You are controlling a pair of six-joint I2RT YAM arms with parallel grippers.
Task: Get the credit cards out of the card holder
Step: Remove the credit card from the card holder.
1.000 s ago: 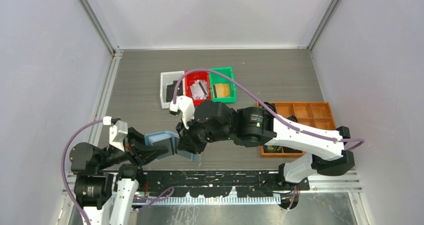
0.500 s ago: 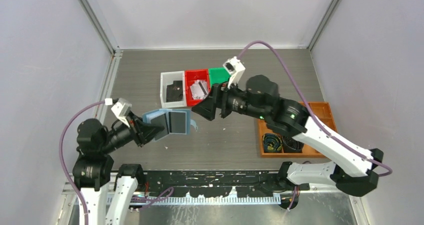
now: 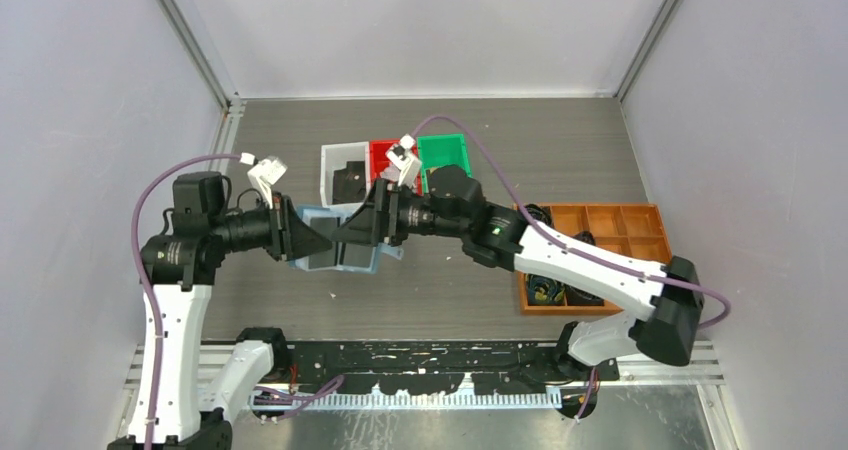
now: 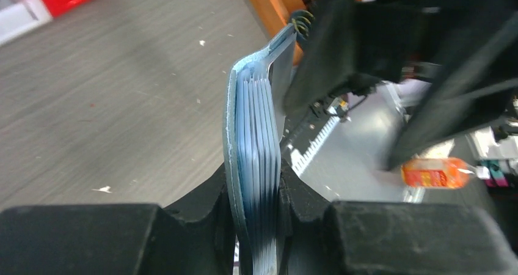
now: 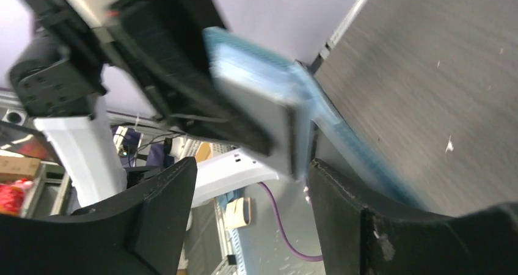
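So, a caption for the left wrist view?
Left end effector grips blue card holder; right end effector open nearby.

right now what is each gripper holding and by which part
Left gripper pinches the blue card holder by one end; right gripper, open, holds nothing.

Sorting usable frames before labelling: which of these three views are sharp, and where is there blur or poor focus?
Top external: sharp and evenly lit, with only soft shadows. Left wrist: the card holder's edge is fairly crisp mid-frame but soft nearest the lens, and the right gripper behind it is a dark, blurred mass. Right wrist: smeared throughout, with the card holder and the table grain streaked.
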